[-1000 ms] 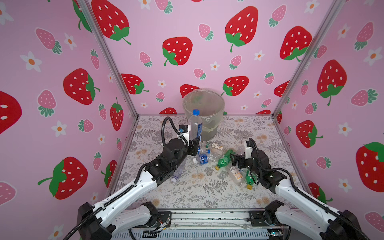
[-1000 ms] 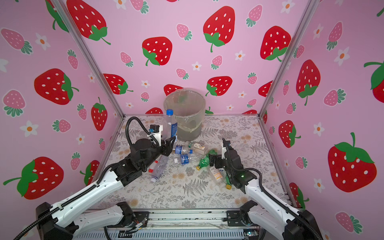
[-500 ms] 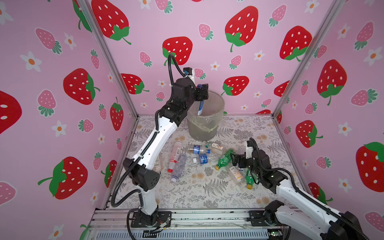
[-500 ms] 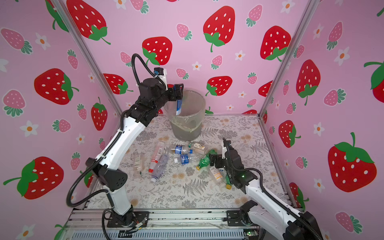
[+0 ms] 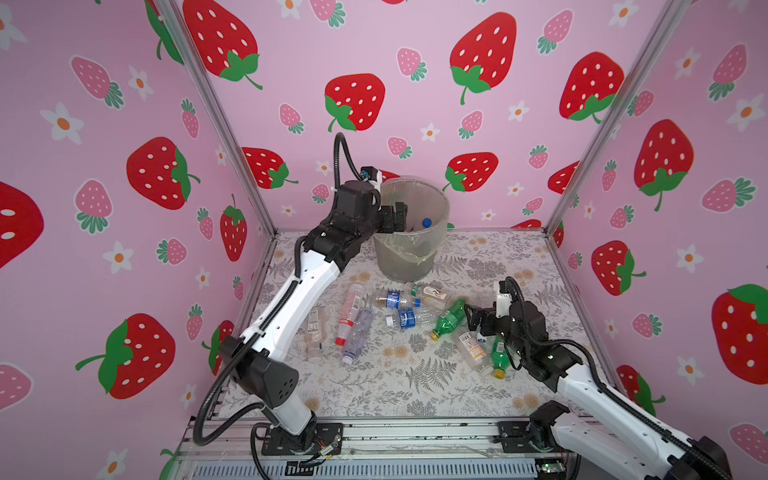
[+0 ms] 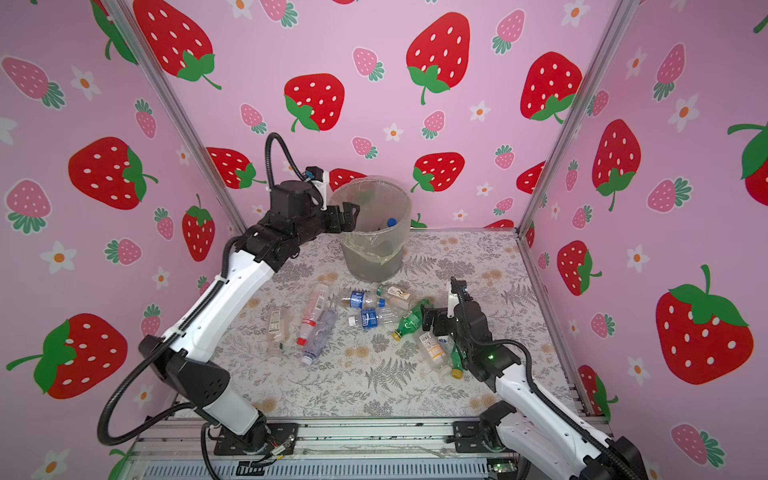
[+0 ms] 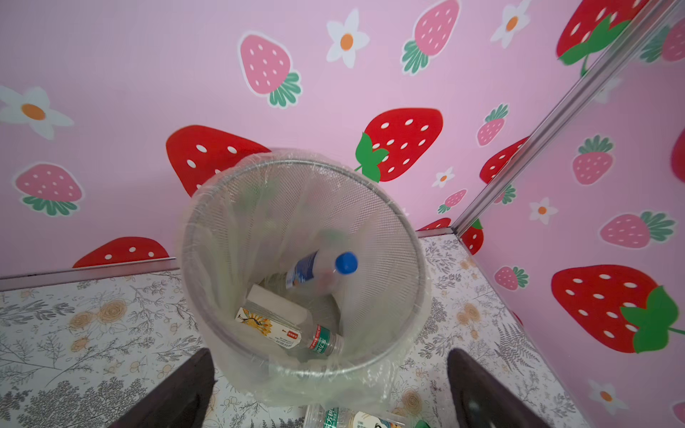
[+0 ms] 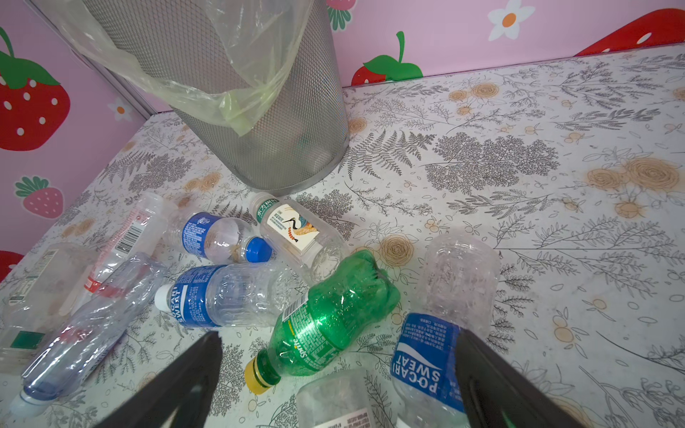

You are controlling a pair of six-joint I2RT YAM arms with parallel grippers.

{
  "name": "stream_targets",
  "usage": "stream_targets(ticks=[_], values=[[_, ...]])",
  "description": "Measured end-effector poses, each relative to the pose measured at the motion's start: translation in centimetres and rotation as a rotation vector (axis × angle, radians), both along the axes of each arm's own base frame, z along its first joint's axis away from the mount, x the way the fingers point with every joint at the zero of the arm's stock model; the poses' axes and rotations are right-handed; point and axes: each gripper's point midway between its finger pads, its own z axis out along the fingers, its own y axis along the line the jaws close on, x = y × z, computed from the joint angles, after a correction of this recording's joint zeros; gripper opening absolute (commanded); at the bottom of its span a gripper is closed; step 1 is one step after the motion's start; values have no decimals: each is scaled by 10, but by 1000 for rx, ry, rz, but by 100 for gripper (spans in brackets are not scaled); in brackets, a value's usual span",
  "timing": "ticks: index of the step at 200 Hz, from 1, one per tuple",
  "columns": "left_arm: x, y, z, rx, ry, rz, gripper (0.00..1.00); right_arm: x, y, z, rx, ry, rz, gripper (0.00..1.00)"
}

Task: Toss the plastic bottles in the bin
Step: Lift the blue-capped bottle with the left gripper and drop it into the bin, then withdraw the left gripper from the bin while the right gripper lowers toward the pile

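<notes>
The bin (image 5: 405,257) (image 6: 374,262) stands at the back, lined with a clear bag. My left gripper (image 5: 395,216) (image 7: 330,392) hangs open over its near rim (image 7: 407,229), holding nothing. A clear bottle with a blue cap (image 7: 322,270) (image 5: 426,223) is inside the bin, blurred, above another bottle (image 7: 281,326). Several plastic bottles (image 5: 395,299) lie on the floor in front of the bin. My right gripper (image 5: 473,322) (image 8: 333,389) is open just above a green bottle (image 8: 333,315) and a blue-labelled bottle (image 8: 426,355).
Pink strawberry walls with metal corner posts (image 5: 224,124) close in three sides. A metal rail (image 5: 395,436) runs along the front. A second green bottle (image 5: 498,357) lies under the right arm. Bare floral floor (image 5: 498,257) stretches right of the bin.
The left arm lifted the blue-capped bottle from the floor to above the bin, opened and let it go; the bottle is now inside. The right arm has not moved.
</notes>
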Motion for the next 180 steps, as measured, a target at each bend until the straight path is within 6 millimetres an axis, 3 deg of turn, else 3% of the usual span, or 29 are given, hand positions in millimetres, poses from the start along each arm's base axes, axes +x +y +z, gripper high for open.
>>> stream_targets(ticks=[23, 43, 58, 90, 109, 180], values=[[-29, 17, 33, -39, -84, 12, 99, 1, 0, -3, -12, 6, 2, 99], [-43, 26, 29, -34, -87, 19, 99, 1, 0, -7, -21, 17, 3, 99], [-47, 30, 4, -7, -45, 27, 99, 1, 0, -9, -27, 27, 1, 99], [-49, 35, -82, 88, 123, 43, 99, 1, -2, -8, -36, 37, -4, 99], [-56, 39, -121, 135, 219, 47, 99, 3, -2, -8, -45, 44, -11, 99], [-79, 40, -155, 134, 313, 9, 99, 1, -6, -31, -110, 134, -22, 99]])
